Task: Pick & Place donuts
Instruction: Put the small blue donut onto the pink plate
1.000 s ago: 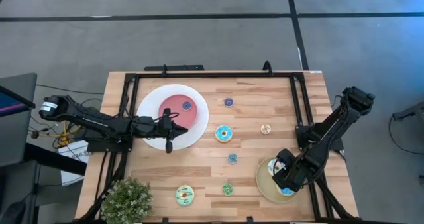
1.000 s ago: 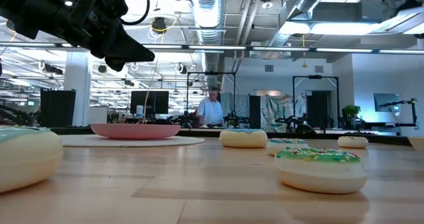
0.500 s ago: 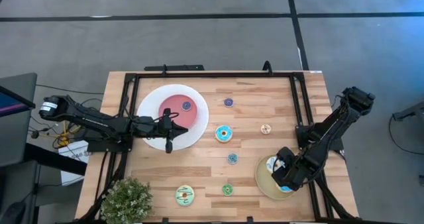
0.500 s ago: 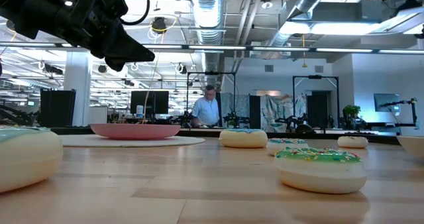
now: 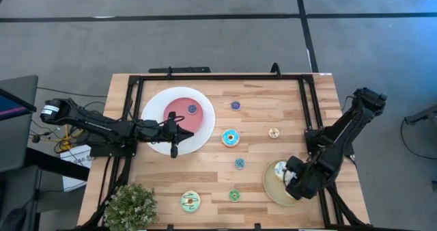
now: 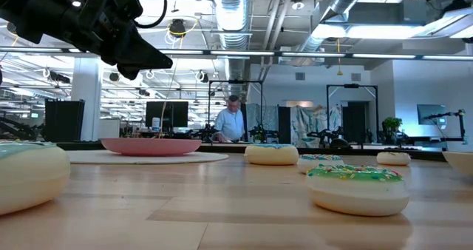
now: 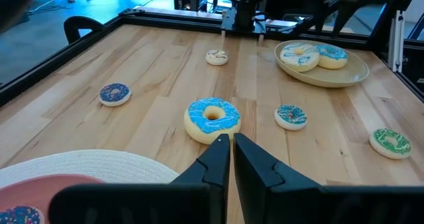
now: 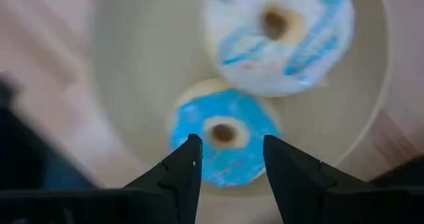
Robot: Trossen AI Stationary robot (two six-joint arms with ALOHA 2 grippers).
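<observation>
My right gripper [image 8: 230,151] is open and points down over the round tan plate [image 5: 272,186] near the table's near right corner. Its fingertips stand on either side of the hole of a blue-iced donut [image 8: 225,141]. That donut lies flat in the plate beside a white donut with blue streaks [image 8: 278,32]. In the high view my right gripper [image 5: 295,184] covers the blue donut. My left gripper [image 7: 232,144] is shut and hovers over the near right rim of the big white plate [image 5: 156,108]. A small purple donut [image 5: 192,109] lies on that plate's pink centre. My right gripper has its open fingers [image 8: 189,161] over the iced top of the blue donut from above. I cannot tell whether they touch it. The donut lies flat on the tan plate's floor.
More donuts lie loose on the wood: a blue-iced one [image 5: 231,138], a small purple one [image 5: 235,105], a tan one [image 5: 274,132], a teal one [image 5: 240,163], a green one [image 5: 234,195] and a pale green larger one [image 5: 190,201]. A potted plant [image 5: 130,205] stands at the near left corner.
My right gripper has shifted a little toward the near edge over the tan plate. The blue donut showed beside it a second ago and is now covered in the high view. A person in the room behind the table has stepped sideways.
</observation>
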